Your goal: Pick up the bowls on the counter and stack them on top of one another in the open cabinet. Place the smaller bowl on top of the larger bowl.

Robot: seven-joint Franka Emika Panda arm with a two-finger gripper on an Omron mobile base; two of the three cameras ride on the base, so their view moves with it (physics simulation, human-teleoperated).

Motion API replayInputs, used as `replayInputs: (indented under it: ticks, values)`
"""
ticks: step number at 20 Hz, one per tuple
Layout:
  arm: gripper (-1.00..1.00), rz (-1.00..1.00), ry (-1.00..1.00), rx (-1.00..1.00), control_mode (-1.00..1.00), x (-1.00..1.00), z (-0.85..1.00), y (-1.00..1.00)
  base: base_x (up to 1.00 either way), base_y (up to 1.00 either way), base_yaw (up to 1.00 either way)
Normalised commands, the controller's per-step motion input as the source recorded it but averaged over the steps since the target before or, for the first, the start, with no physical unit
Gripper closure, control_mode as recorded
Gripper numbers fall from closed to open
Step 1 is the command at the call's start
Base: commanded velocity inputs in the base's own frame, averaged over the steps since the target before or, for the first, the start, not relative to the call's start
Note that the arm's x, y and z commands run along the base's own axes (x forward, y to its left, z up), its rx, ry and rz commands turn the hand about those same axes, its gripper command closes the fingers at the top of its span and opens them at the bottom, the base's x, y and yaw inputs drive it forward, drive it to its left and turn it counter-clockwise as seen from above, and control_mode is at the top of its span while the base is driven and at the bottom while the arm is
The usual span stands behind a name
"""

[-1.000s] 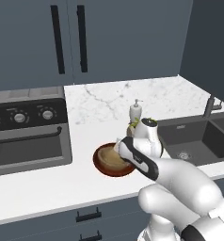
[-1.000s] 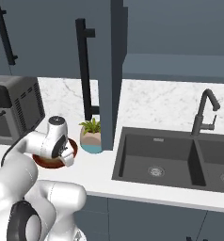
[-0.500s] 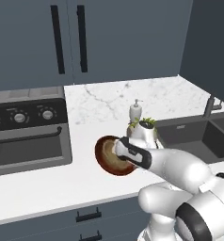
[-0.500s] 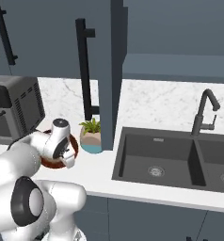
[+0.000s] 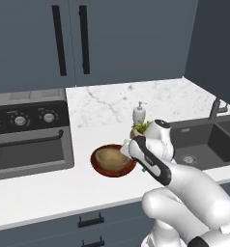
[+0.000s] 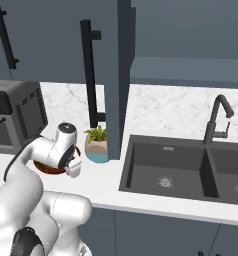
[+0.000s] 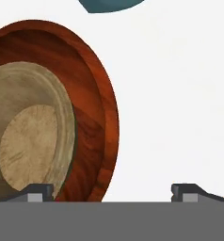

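My claw (image 7: 112,192) is spread wide with nothing in it, tips low in the hand view. At that frame's left, the smaller bowl (image 7: 31,134) sits inside the larger bowl (image 7: 92,99) on the counter (image 7: 175,94), plant pot (image 7: 109,4) at the top edge.

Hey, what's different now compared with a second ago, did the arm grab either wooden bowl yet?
No grab yet. The gripper has moved right and slightly up, away from the wide reddish-brown wooden bowl, with its jaws open and empty. The small light tan wooden bowl sits inside the red one as before, on the white marble counter. The teal plant pot has not moved.
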Motion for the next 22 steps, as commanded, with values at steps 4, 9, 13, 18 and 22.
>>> replayInputs:
  ticks: [4, 9, 13, 18, 22]
  values:
    - [-1.00, 0.00, -0.02, 0.01, -1.00, 0.06, -0.13, 0.00, 0.00, 0.00, 0.00]
    - [-1.00, 0.00, -0.04, 0.00, -1.00, 0.10, -0.53, 0.00, 0.00, 0.00, 0.00]
    - [-1.00, 0.00, -0.06, 0.00, -1.00, 0.09, -0.57, 0.00, 0.00, 0.00, 0.00]
    - [-1.00, 0.00, -0.10, 0.00, -1.00, 0.03, -0.51, 0.00, 0.00, 0.00, 0.00]
    - [1.00, 0.00, -0.11, 0.00, -1.00, 0.08, -0.48, 0.00, 0.00, 0.00, 0.00]
